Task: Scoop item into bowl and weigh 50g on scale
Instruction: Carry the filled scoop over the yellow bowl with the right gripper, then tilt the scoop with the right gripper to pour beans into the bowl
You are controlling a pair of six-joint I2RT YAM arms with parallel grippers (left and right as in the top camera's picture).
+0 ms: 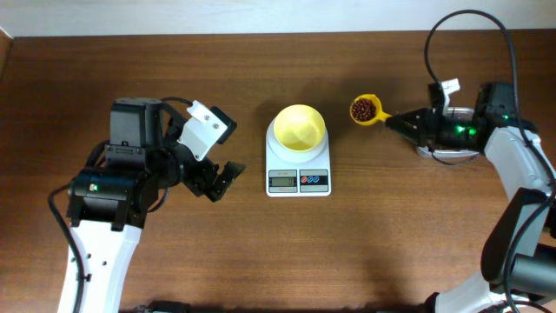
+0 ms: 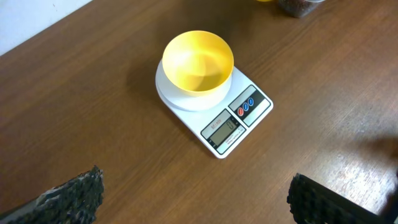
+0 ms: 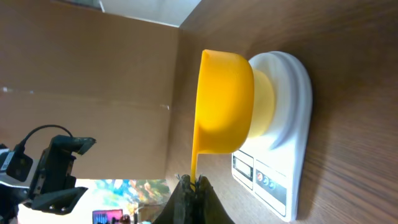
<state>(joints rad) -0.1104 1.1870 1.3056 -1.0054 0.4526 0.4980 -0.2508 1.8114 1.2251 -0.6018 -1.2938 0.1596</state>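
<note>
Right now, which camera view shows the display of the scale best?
The left wrist view. There the display of the scale is close and faces the camera. Overhead shows it small; the right wrist view shows it sideways, at a steep angle.

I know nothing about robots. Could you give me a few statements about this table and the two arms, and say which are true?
1. The yellow bowl sits on the white scale. True.
2. The right gripper holds a yellow scoop of beans by its handle. True.
3. The bowl has beans in it. False: it is empty.
4. The left gripper grips the scale. False: it is open, apart from the scale, holding nothing.
</note>
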